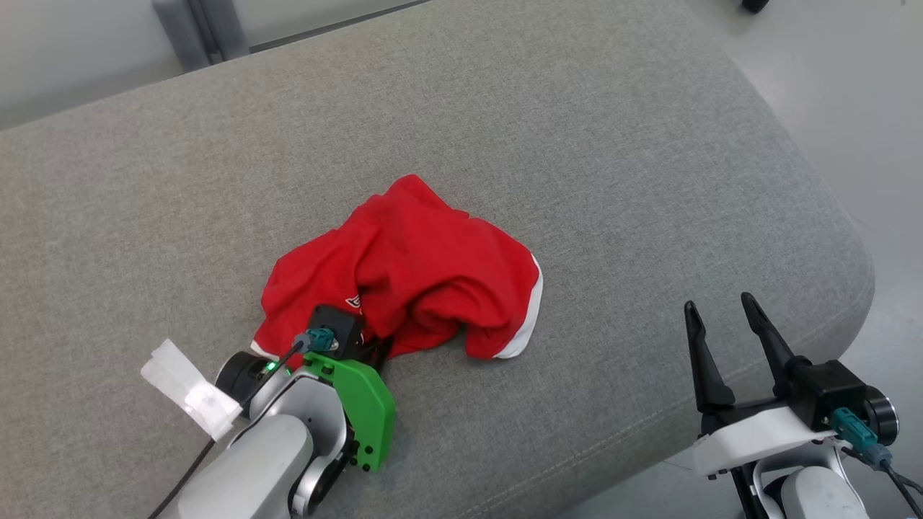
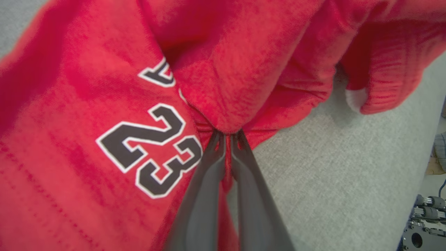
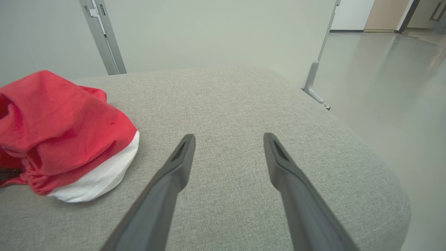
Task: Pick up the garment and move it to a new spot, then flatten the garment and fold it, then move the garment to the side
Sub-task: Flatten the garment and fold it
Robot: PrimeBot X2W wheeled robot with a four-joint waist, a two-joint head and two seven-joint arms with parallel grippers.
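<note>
The garment (image 1: 411, 267) is a red jersey with white trim, lying crumpled in the middle of a grey cushion (image 1: 577, 144). The left wrist view shows a black "23" on the garment (image 2: 104, 104). My left gripper (image 2: 228, 134) is shut on a pinch of the red cloth at the heap's near edge; in the head view its fingertips are hidden under the fabric by the left gripper (image 1: 378, 344). My right gripper (image 1: 719, 306) stands open near the cushion's front right edge, apart from the garment (image 3: 66, 139), with nothing between its fingers (image 3: 181, 157).
The cushion's rounded front right corner (image 1: 851, 288) drops to a pale floor (image 1: 851, 86). Grey metal posts (image 3: 104, 38) stand behind the cushion against a light wall. A white tag (image 1: 189, 389) hangs off my left wrist.
</note>
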